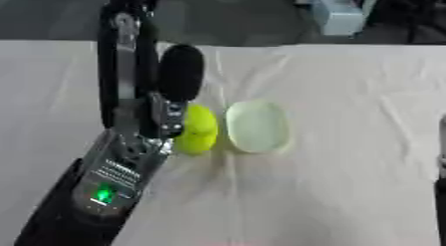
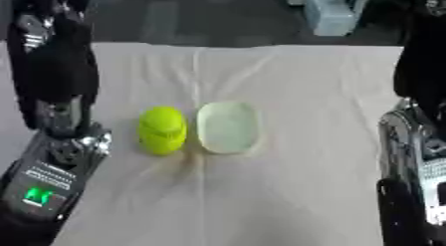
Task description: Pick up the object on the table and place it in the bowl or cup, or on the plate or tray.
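Yellow-green ball [image 2: 163, 130] beside pale dish [image 2: 228, 127]; left hand [image 1: 178, 73] fingers straight; right hand's state indiscernible.

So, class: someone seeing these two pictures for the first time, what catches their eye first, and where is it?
The bright yellow-green ball stands out at the middle of the white tablecloth, just left of a pale green oval dish. Next comes the robot's black left hand, raised above and just left of the ball, on an arm with a glowing green light.
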You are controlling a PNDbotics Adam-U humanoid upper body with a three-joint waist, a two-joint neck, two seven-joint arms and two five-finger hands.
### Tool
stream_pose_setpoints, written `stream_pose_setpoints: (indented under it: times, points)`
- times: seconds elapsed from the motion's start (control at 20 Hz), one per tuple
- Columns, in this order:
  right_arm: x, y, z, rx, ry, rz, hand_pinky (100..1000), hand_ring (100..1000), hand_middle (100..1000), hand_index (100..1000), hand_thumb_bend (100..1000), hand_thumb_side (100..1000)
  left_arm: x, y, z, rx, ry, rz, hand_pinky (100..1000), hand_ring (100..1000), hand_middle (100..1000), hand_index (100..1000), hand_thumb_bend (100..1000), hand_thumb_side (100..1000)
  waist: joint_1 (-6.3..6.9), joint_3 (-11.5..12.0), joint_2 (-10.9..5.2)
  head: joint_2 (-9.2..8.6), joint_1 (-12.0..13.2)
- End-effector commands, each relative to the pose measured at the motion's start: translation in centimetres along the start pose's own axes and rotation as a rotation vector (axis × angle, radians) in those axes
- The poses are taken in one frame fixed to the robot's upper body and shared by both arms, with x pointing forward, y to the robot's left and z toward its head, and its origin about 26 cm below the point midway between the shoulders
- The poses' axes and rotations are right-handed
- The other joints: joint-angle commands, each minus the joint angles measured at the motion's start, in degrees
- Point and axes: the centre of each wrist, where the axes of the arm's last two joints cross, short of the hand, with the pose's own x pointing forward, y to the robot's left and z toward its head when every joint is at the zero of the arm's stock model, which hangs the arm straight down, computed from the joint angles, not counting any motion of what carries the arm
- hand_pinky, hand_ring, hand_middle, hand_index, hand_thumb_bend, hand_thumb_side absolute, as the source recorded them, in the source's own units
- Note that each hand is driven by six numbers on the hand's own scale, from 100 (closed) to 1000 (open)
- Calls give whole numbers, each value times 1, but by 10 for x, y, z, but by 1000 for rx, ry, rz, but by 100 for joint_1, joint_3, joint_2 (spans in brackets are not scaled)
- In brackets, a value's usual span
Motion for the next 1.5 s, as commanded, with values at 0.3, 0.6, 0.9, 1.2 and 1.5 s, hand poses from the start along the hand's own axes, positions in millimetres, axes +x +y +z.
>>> stream_pose_setpoints:
  times: [0.3,0.6,0.9,1.2,1.5]
  points:
    - [2,-1,-3,12,-10,5,791,849,912,920,100,859,5,0,-4,5,-21,2,675,899,901,862,458,1000,-32,-3,-65,-95,33]
    - [2,-1,-3,12,-8,4,787,848,912,920,100,858,5,0,-3,2,-17,4,669,898,901,862,458,1000,-46,-15,-69,-44,49]
    - [1,-1,0,19,4,11,786,848,912,920,100,859,2,5,-2,-37,-6,-34,653,888,929,862,490,1000,-23,-29,-80,-14,55]
    - [-3,-3,10,48,51,23,783,851,911,923,100,865,-11,45,-17,-424,139,-382,681,919,1000,919,791,1000,132,-125,-125,49,120]
    - [-5,-3,16,71,82,22,781,852,911,924,100,866,-15,73,-34,-735,239,-499,731,947,1000,944,893,976,243,-151,-124,71,134]
